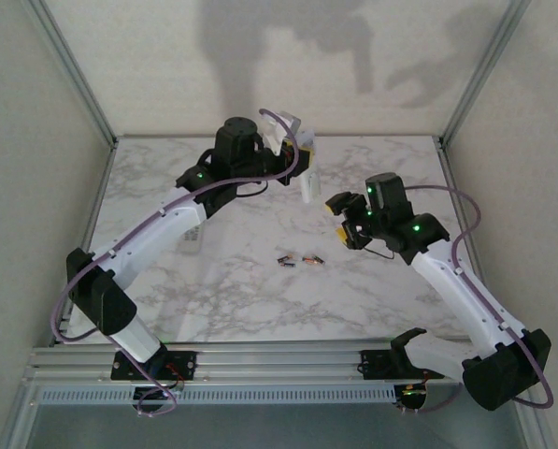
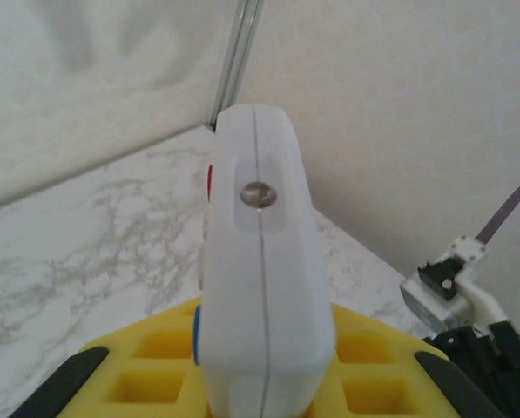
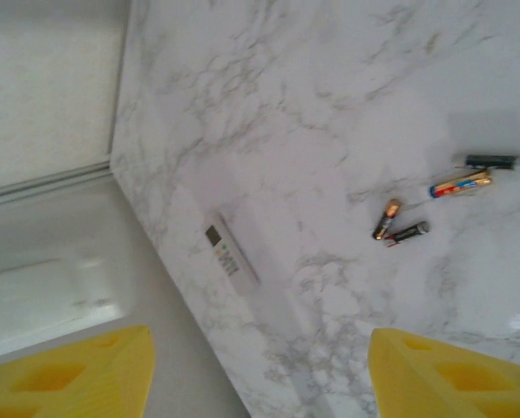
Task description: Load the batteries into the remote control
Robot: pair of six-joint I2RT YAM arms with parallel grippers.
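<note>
While left pincer (image 1: 293, 142) clamps remote (image 1: 307, 180), batteries (image 1: 309, 259) lie near spread right pincer (image 1: 340, 223) — seemingly untouched.

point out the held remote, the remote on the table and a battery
white plastic held remote (image 2: 261, 279): left wrist view, mid-body
flat white lying remote (image 3: 231, 254): right wrist view, button panel
small dark copper-ended cylindrical battery (image 3: 386, 219): right wrist view, mid-body

CLEARANCE | I read bare table (image 1: 260, 304) all round the batteries (image 1: 295, 260) | raised remote (image 1: 307, 178) blocks rear centre | left arm (image 1: 157, 231) overhangs left side, small remote (image 3: 231, 252) lying there | right rear corner open
</note>
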